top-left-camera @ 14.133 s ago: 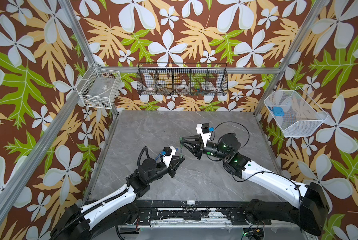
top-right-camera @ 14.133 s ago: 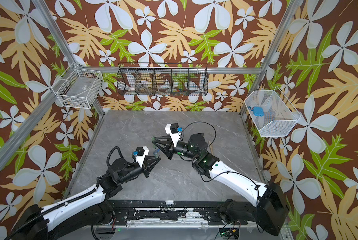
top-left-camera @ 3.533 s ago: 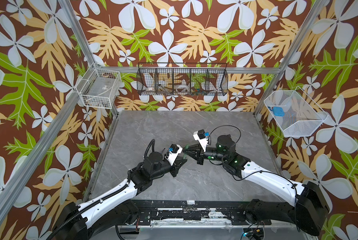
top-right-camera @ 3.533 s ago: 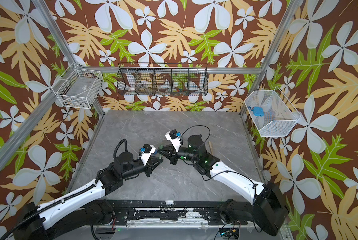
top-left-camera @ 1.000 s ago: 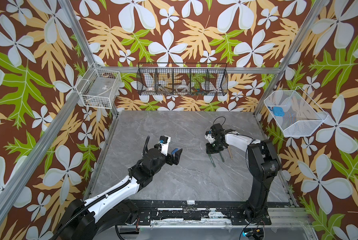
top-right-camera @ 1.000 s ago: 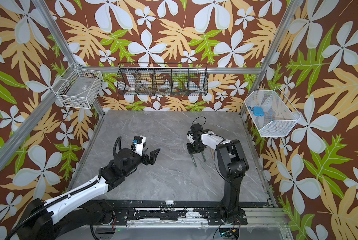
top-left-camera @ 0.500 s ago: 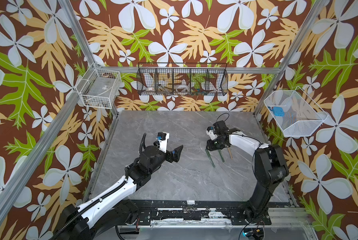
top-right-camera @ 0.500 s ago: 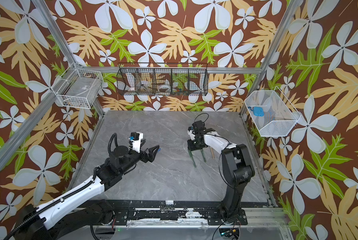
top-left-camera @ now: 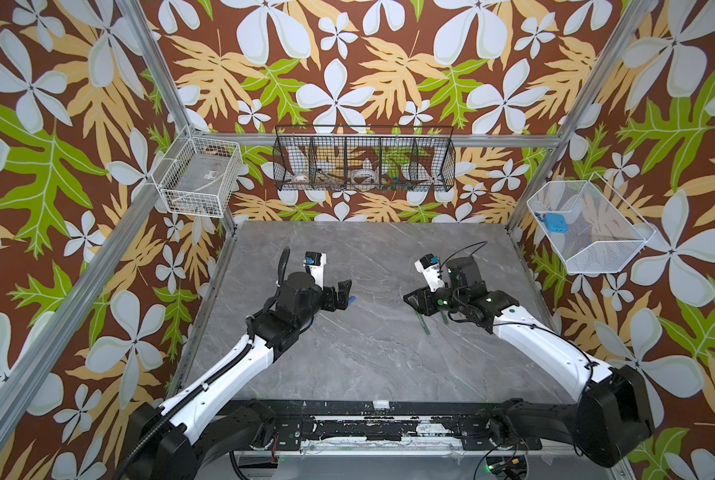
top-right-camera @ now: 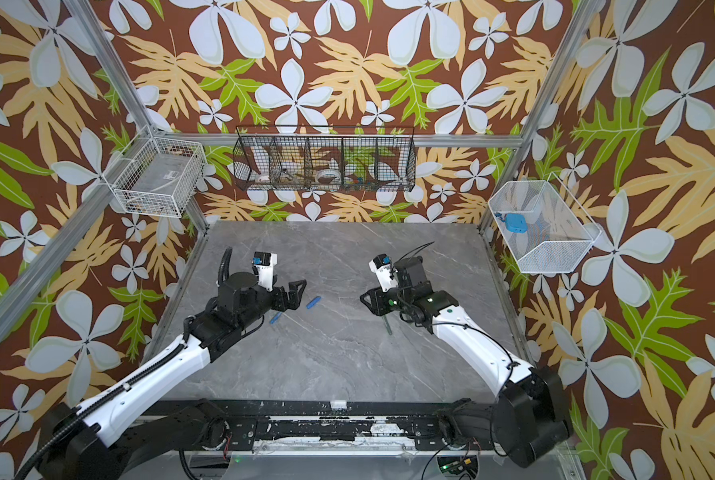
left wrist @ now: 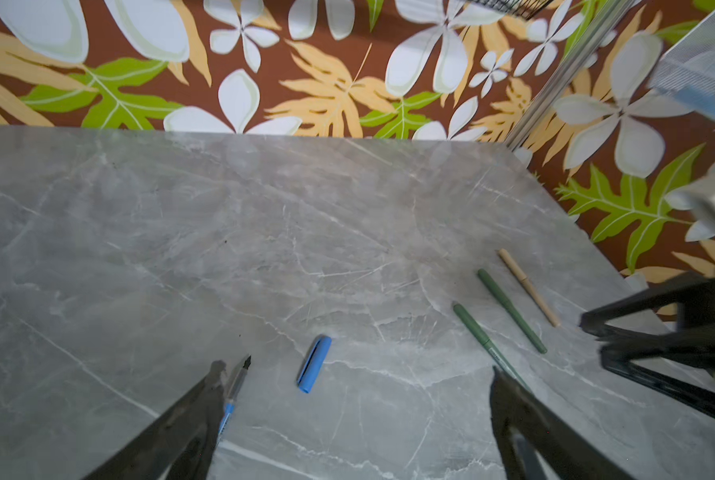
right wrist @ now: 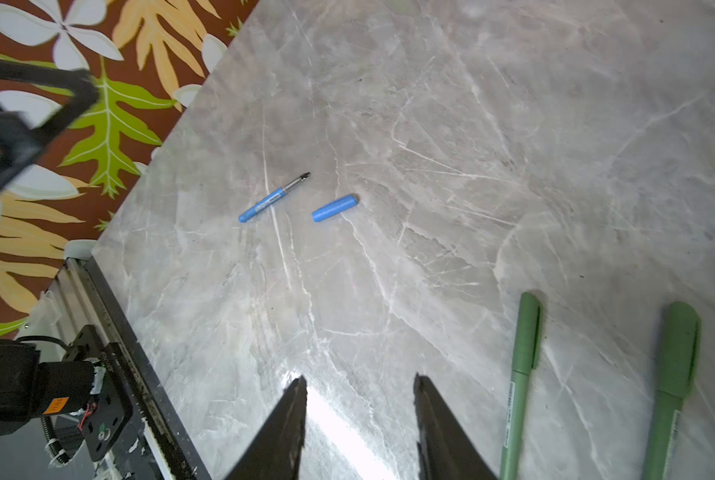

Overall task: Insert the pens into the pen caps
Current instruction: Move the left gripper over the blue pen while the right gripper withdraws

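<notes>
The left claw (left wrist: 356, 369) stands wide open and empty; the right claw (right wrist: 360, 382) is parted, holding nothing. The blue pen (top-right-camera: 275, 318) and blue cap (top-right-camera: 313, 302) lie apart, left of centre in a top view. Two capped green pens (right wrist: 522, 374) lie just beside the right claw.

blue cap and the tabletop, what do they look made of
Blue cap: probably plastic with a matte finish; the colour is even and opaque, with only a soft highlight along it.
Tabletop: grey marble-look slab with pale veins, semi-gloss, as a bright glare patch shows on it. Whether it is real stone or printed laminate cannot be told.
</notes>
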Available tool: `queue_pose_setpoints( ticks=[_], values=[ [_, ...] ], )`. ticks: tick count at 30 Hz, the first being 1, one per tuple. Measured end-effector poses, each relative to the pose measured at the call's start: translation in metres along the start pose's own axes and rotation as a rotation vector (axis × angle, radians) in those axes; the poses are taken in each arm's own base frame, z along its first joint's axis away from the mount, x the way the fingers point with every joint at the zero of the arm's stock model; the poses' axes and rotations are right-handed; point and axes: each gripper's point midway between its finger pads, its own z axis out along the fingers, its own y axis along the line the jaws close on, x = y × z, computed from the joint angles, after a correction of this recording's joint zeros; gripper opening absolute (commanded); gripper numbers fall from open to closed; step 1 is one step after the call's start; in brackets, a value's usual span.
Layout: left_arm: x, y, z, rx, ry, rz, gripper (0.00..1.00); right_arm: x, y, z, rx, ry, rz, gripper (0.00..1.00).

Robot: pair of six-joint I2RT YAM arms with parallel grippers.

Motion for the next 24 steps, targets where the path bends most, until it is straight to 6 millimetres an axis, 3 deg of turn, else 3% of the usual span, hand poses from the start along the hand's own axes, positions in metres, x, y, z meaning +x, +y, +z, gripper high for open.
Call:
queue_pose_setpoints(
  ticks=[9, 18, 24],
  values=[
    [0.019, 0.018, 0.032, -0.109, 0.179, 0.008, 1.00, 0.024, 0.019, -0.023, -0.088, -0.091, -0.017, 0.44],
    [0.092, 0.060, 0.055, -0.262, 0.450, 0.016, 0.90, 0.040, 0.022, -0.024, -0.132, -0.126, 0.023, 0.45],
    [0.123, 0.079, 0.059, -0.338, 0.546, 0.033, 0.85, 0.040, 0.021, -0.026, -0.128, -0.142, 0.021, 0.45]
  ],
)
